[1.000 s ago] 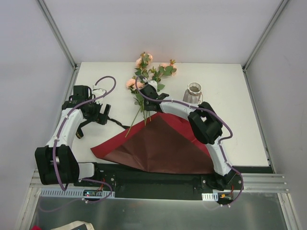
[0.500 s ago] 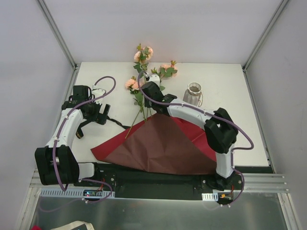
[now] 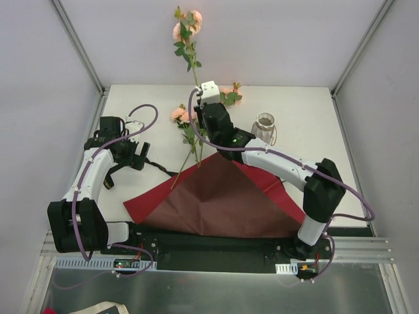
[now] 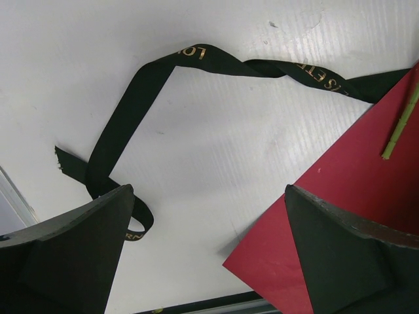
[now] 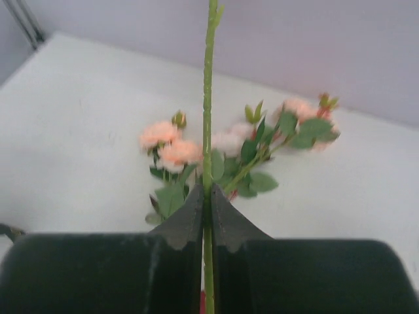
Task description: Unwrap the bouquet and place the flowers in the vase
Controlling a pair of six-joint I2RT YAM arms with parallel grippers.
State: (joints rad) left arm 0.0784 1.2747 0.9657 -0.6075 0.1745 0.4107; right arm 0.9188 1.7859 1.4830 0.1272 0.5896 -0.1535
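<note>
The right gripper (image 5: 206, 196) is clamping one rose (image 3: 186, 26) by its thin green stem (image 5: 209, 98), fingers pressed together on it with the stem running upright between them. In the overhead view this rose is rising above the table's far edge, its peach-pink blooms and leaves showing against the back wall. The other roses (image 3: 190, 118) are lying on the white table (image 3: 314, 163) below and beside that gripper, blooms towards the far side and stem ends resting on the opened dark red wrapping paper (image 3: 216, 196), which is spreading flat towards the near edge. The vase (image 3: 264, 127), whitish and ribbed, is standing upright to the right of the roses, apart from them, with no flowers showing in its mouth. The left gripper (image 4: 208, 190) is hanging with fingers spread wide over the table, holding nothing. Beneath it the black ribbon (image 4: 131, 111) is lying loose and twisted, one end running under the paper's edge. Gold lettering is showing on the ribbon; only "LO", "S ETE" and "RN" are readable, the rest being lost in the twists.
</note>
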